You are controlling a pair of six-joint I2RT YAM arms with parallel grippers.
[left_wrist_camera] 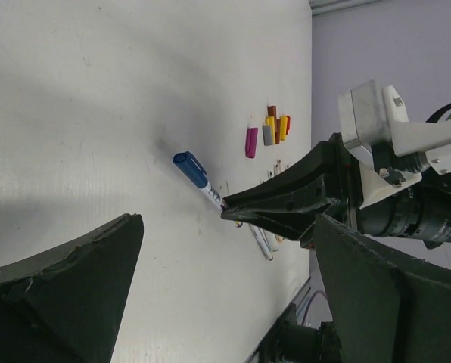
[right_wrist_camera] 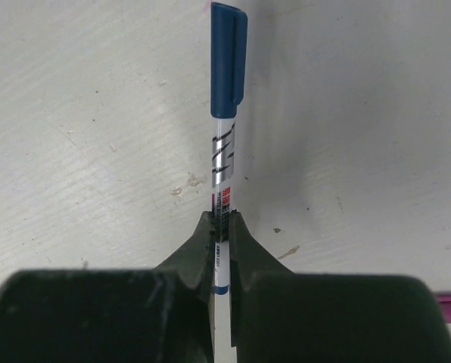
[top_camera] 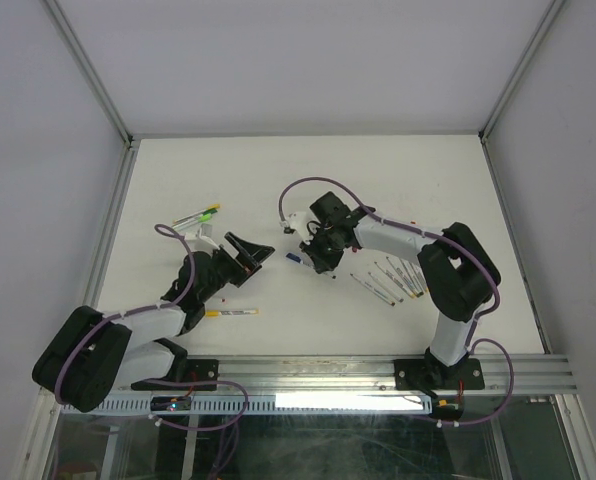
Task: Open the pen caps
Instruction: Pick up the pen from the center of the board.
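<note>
The right gripper (right_wrist_camera: 222, 223) pinches the blue-capped pen (right_wrist_camera: 224, 162) by its barrel; the left gripper (top_camera: 252, 247) gapes wide, empty, near the blue cap (right_wrist_camera: 229, 53).

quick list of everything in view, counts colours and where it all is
blue-capped pen: one, white barrel, cap on, gripped in the right jaws
loose caps: about six, magenta, grey, yellow, orange, brown, clustered beyond the held pen
pair of pens: at least two, green and yellow ends, far left side
single pen: one, yellow end, near left side
pen group: several, grey-white, right side
table: one, white
left gripper: black, jaws open, empty
right gripper: black, jaws shut on the pen
</note>
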